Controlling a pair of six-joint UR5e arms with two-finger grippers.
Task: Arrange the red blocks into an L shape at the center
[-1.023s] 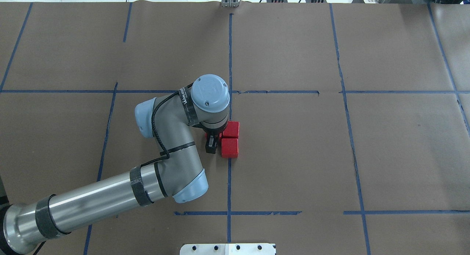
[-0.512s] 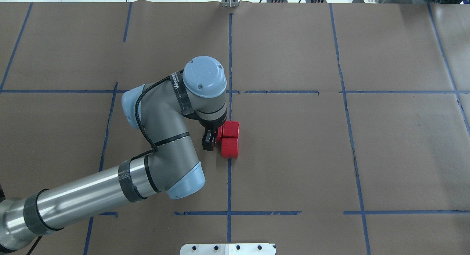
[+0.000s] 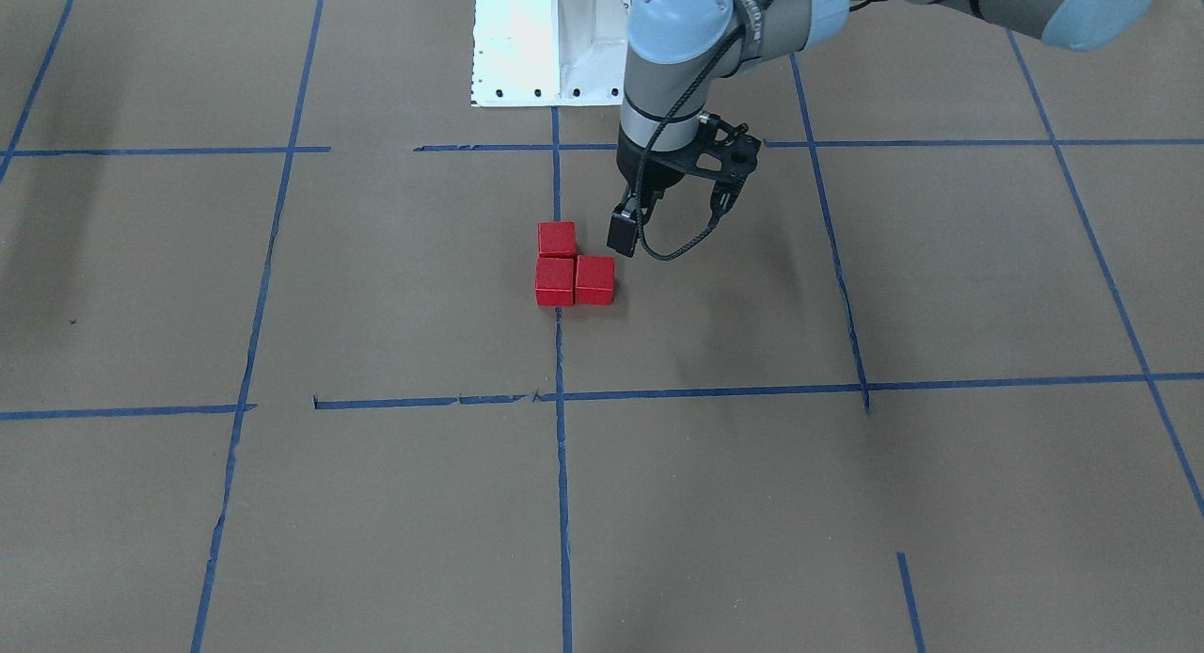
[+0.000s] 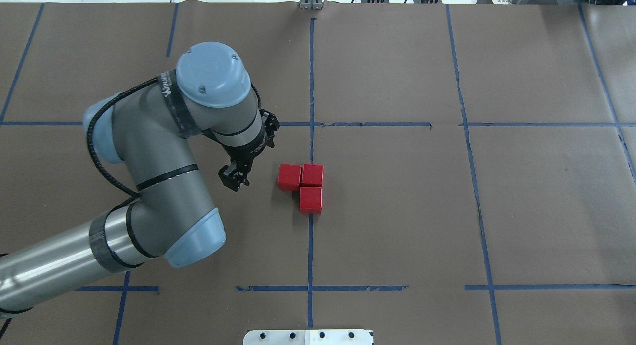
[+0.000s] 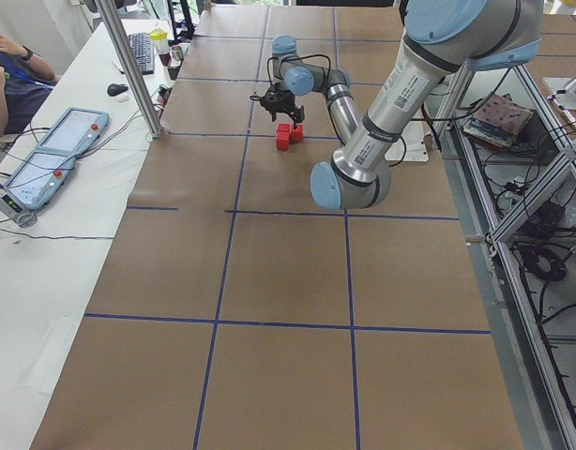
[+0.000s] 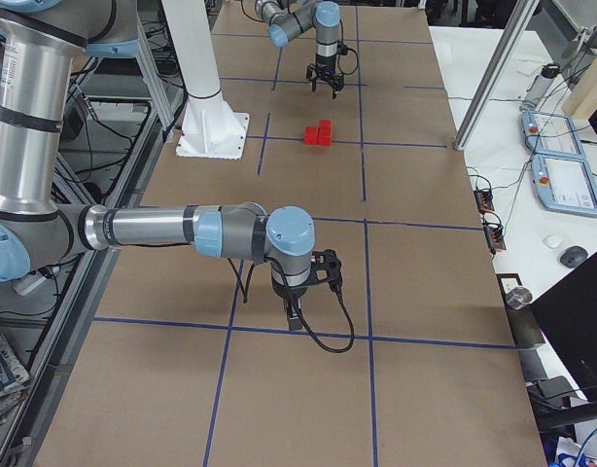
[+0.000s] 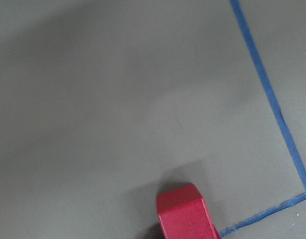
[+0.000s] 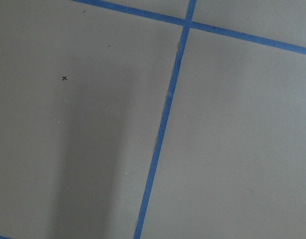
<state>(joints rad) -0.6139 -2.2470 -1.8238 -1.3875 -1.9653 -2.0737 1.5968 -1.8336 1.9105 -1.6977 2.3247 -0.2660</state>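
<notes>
at center (image 4: 387, 211), red blocks (image 4: 310, 176) form l; left fingers (image 3: 622, 231) parted, empty; right fingers (image 6: 294, 319): empty, parted or not cannot tell.

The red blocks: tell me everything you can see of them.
Three red blocks, small identical matte cubes, plain-faced. They lie flat on the brown paper in the center, touching side by side in an L: two in line on the vertical blue tape line, the third beside one end. Only the paper and each other touch them.
</notes>
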